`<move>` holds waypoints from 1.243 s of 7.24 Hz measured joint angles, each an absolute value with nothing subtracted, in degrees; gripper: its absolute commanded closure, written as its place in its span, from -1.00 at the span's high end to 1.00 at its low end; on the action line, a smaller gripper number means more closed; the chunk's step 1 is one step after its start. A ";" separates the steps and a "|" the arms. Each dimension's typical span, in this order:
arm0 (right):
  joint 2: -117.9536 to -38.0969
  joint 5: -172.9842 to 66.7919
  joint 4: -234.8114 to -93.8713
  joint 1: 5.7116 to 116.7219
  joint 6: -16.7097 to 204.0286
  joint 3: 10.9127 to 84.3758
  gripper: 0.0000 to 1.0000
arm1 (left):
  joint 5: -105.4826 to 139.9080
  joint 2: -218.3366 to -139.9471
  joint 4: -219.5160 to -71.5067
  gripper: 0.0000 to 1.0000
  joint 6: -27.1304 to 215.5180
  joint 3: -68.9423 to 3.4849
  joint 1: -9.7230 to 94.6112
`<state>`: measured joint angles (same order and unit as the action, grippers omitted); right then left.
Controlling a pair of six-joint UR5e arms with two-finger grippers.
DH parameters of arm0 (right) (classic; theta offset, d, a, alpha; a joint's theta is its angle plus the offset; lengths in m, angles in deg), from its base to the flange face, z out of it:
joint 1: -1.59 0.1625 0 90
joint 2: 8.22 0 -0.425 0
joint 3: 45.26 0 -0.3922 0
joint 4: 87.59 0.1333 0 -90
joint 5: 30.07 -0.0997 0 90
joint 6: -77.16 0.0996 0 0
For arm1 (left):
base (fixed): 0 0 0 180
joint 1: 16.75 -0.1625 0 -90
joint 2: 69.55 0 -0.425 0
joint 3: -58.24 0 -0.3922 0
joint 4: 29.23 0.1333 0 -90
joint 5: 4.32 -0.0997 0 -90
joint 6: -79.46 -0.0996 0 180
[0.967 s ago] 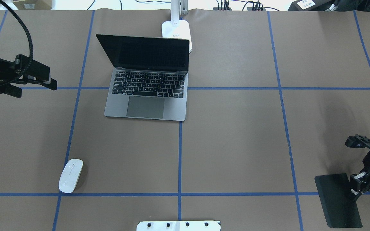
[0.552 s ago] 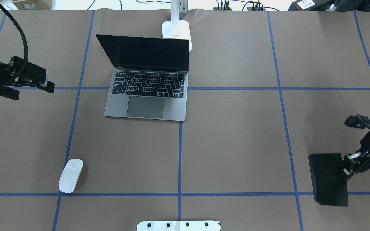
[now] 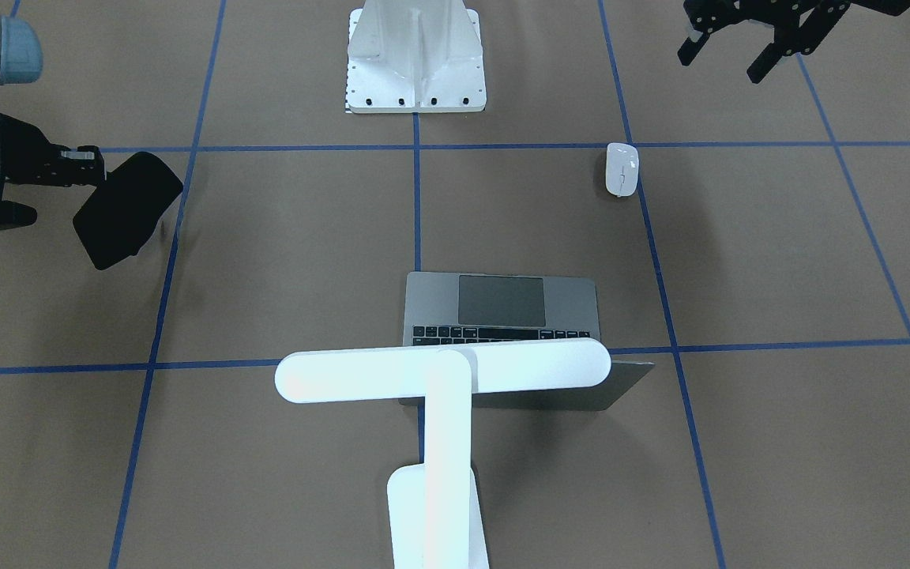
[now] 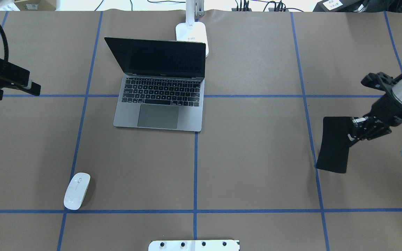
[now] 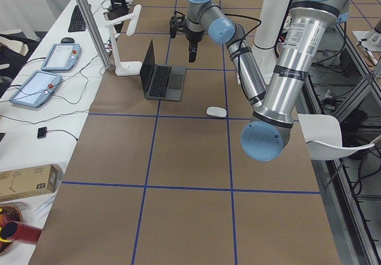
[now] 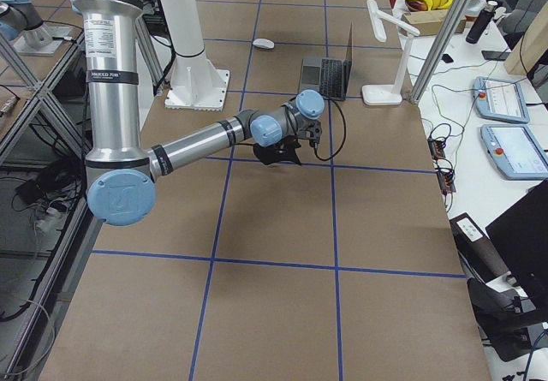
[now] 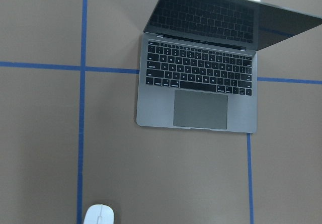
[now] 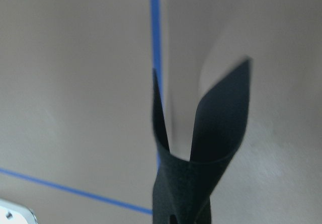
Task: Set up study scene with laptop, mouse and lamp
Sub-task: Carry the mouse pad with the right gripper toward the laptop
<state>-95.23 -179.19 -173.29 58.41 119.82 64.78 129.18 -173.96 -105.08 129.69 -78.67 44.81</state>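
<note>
Our right gripper [image 4: 352, 131] pinches the black mouse pad [image 4: 333, 146] well right of the laptop [image 4: 159, 104]; our left gripper [image 3: 720, 65] hangs spread, well left.

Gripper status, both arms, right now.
Left gripper: open, holding nothing.
Right gripper: closed on the edge of the black pad.
</note>
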 measured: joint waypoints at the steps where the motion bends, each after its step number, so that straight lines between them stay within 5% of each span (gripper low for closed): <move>1: -92.19 -176.48 -173.67 57.58 123.63 64.99 -1.00 | 129.27 -172.85 -105.08 0.99 127.60 -78.69 45.51; 5: -74.13 -160.28 -192.02 51.54 127.81 65.03 -1.00 | 129.30 -171.31 -105.12 0.99 125.55 -78.75 47.29; 9: -67.67 -153.03 -196.57 46.80 130.09 64.95 -1.00 | 129.34 -170.25 -105.16 0.99 123.84 -78.81 48.56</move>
<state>-67.67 -153.03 -196.57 46.80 130.09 64.95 129.34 -170.25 -105.16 123.84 -78.81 48.56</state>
